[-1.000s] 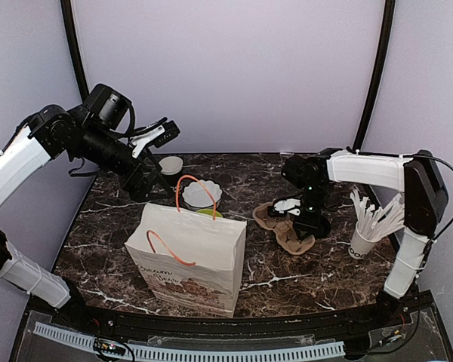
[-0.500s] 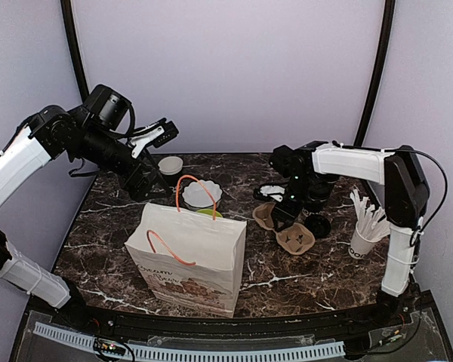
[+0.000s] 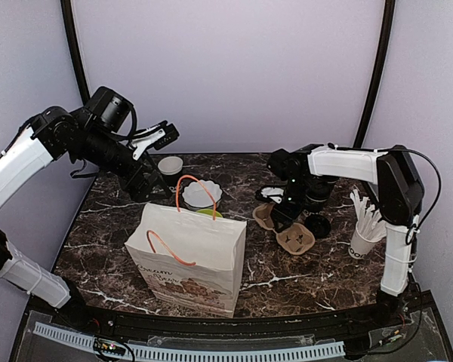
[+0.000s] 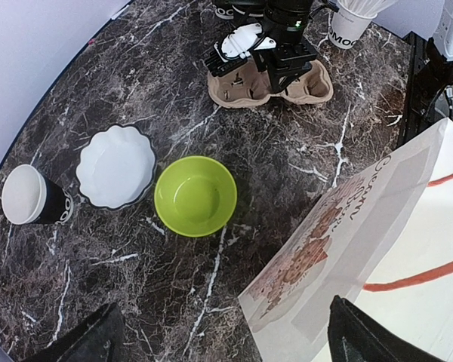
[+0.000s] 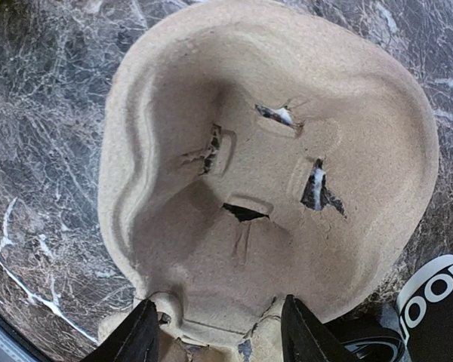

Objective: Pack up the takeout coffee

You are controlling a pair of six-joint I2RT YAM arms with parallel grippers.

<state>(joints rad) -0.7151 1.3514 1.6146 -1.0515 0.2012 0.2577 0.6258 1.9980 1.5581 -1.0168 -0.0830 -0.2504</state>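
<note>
The takeout coffee (image 3: pixel 318 225), a black cup with a black lid, is on the table just right of the brown cardboard cup carrier (image 3: pixel 291 230). In the right wrist view its white-lettered side (image 5: pixel 438 302) shows at the lower right corner; I cannot tell whether it stands upright. My right gripper (image 3: pixel 281 213) is open and low over the carrier's left pocket (image 5: pixel 264 173), its fingers (image 5: pixel 140 335) on either side of the carrier's middle, gripping nothing. My left gripper (image 3: pixel 164 134) is open and empty, raised over the back left. A white paper bag (image 3: pixel 189 256) stands open at the front centre.
A green bowl (image 4: pixel 195 194), a white scalloped dish (image 4: pixel 115 166) and a lidless black cup (image 4: pixel 34 197) sit behind the bag. A white cup of white sticks (image 3: pixel 366 226) stands at the right edge. The bag has orange handles (image 3: pixel 196 188).
My right gripper has moved left, from beside the coffee cup to over the carrier's left pocket. The left arm has barely moved.
</note>
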